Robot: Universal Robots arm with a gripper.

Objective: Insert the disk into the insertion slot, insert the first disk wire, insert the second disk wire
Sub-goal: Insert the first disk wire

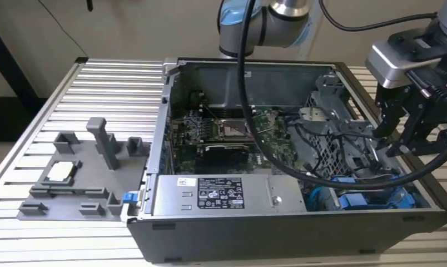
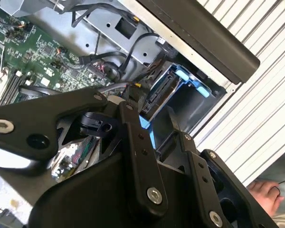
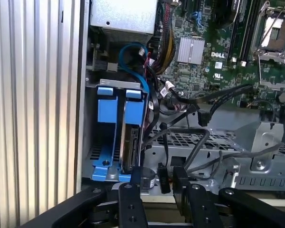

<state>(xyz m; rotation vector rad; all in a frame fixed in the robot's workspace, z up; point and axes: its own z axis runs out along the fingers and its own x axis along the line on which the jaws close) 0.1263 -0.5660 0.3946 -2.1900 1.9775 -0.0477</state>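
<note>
Hovers with end effector (image 3: 157,173) spread apart, nothing clamped, just above near end of disk (image 3: 129,147); stands on edge in slot (image 3: 107,110), long axis pointing away toward power supply (image 3: 123,14).

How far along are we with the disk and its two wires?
Done: the disk looks seated in the insertion slot, between the blue rails. In hand: the gripper hovers open above it, a black cable end close by. Left: another black connector hangs loose, so both wires look unplugged.

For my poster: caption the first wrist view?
Grey hard disk in its blue plastic frame sits in the blue-railed metal bay, near the black robot hand.
</note>
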